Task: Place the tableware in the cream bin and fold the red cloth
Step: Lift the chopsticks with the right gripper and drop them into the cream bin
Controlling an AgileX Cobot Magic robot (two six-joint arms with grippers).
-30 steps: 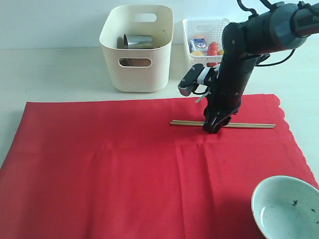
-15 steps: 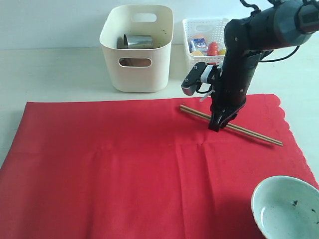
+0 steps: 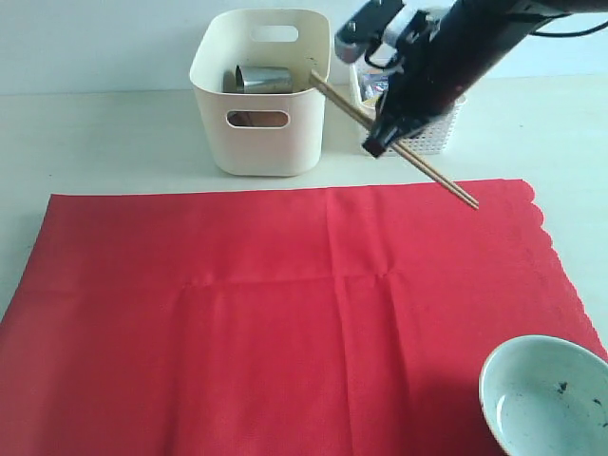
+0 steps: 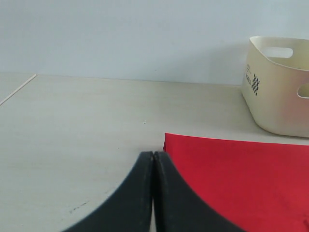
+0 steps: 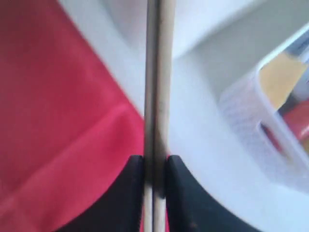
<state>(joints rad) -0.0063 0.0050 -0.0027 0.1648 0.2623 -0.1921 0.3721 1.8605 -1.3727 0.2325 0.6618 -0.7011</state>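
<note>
My right gripper point(image 3: 378, 144) point(image 5: 155, 162) is shut on the pair of wooden chopsticks point(image 3: 432, 169) point(image 5: 155, 72), lifted in the air and slanting. Their upper end reaches the right rim of the cream bin point(image 3: 261, 90) point(image 4: 277, 87). A steel cup point(image 3: 261, 79) lies inside that bin. The red cloth point(image 3: 285, 313) point(image 4: 241, 169) point(image 5: 53, 111) lies spread flat on the table. A pale green-white bowl point(image 3: 543, 397) stands on the cloth's near right corner. My left gripper point(image 4: 153, 155) is shut and empty, well above the table beside a corner of the cloth. It does not show in the exterior view.
A white lattice basket point(image 3: 432, 133) point(image 5: 270, 140) with food items stands right of the cream bin, behind the right arm. The pale tabletop point(image 3: 104, 142) runs back to a white wall.
The right gripper has lifted the chopsticks off the cloth and carried them up and back toward the cream bin, tilting them more steeply. The left gripper's earlier state is not shown.
</note>
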